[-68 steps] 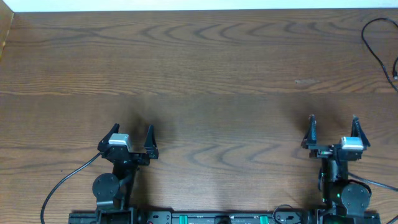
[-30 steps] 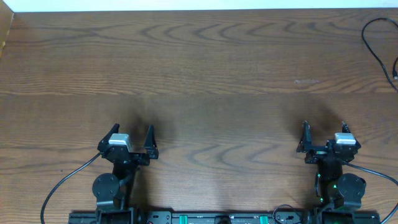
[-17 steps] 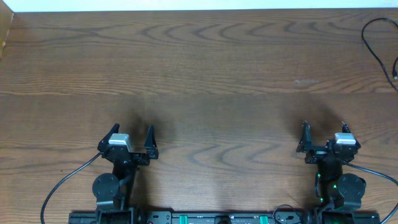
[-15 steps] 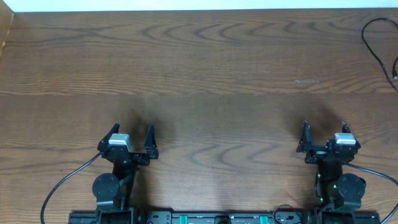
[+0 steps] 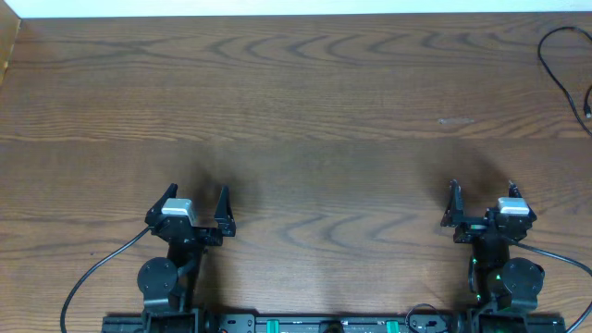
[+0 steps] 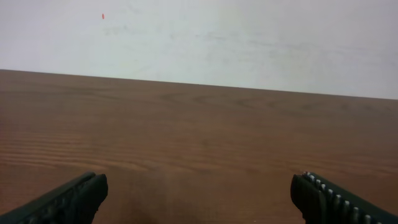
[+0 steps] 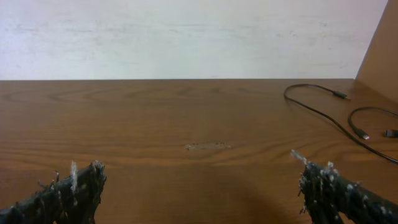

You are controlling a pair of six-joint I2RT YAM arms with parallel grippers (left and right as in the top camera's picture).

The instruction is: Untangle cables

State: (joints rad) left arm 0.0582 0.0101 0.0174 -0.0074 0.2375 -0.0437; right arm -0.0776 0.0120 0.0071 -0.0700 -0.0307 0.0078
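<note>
**Both claws spread wide and empty; cables left at the table's far right edge**

A dark wood-grain table (image 5: 296,111) is seen filling the overhead view, and a pale wall (image 6: 199,37) is seen behind its far edge in both wrist views. A brown upright panel (image 7: 380,50) is caught at the right edge of the right wrist view. A black base rail (image 5: 324,324) with green parts is fixed along the near edge, and both arms are mounted on it. A thick black arm lead (image 5: 92,273) is looped off to the left of the left arm.

The left gripper (image 5: 196,191) is held well above the table near the rail, its jaws spread wide with only bare wood between them; the same is shown in its wrist view (image 6: 199,183). The right gripper (image 5: 482,185) is likewise spread wide and nothing is held in it (image 7: 198,165).

The cables (image 5: 542,54) are laid at the far right edge of the table, well apart from both claws. In the right wrist view they are seen as thin black cords (image 7: 323,118) in loose curves, and a small plug end (image 7: 362,134) is rested on the wood. A small pale scuff (image 7: 208,147) is marked on the tabletop ahead of the right claw.
</note>
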